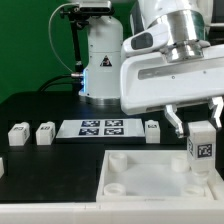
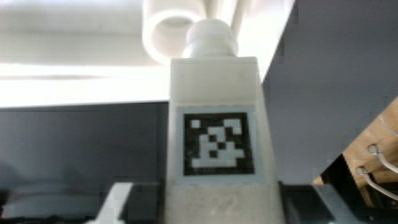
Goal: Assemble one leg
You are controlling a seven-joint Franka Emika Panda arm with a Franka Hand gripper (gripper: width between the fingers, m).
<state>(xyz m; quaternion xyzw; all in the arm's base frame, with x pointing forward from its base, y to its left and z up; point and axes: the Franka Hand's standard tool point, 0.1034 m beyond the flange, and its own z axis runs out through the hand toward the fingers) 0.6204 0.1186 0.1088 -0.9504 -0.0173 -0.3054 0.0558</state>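
Note:
My gripper (image 1: 200, 122) is shut on a leg (image 1: 201, 148), a small white block with a black-and-white marker. It holds the leg upright over the near corner of the large white tray (image 1: 135, 180) at the exterior view's right. In the wrist view the held leg (image 2: 221, 120) fills the middle, its marker facing the camera, with a finger (image 2: 128, 205) on either side of it. Three more legs lie on the black table: two at the exterior view's left (image 1: 19, 133) (image 1: 45, 133) and one beside the marker board (image 1: 152, 131).
The marker board (image 1: 100, 128) lies flat behind the tray. A white robot base (image 1: 100, 60) stands at the back. Part of another white piece (image 1: 2, 167) shows at the exterior view's left edge.

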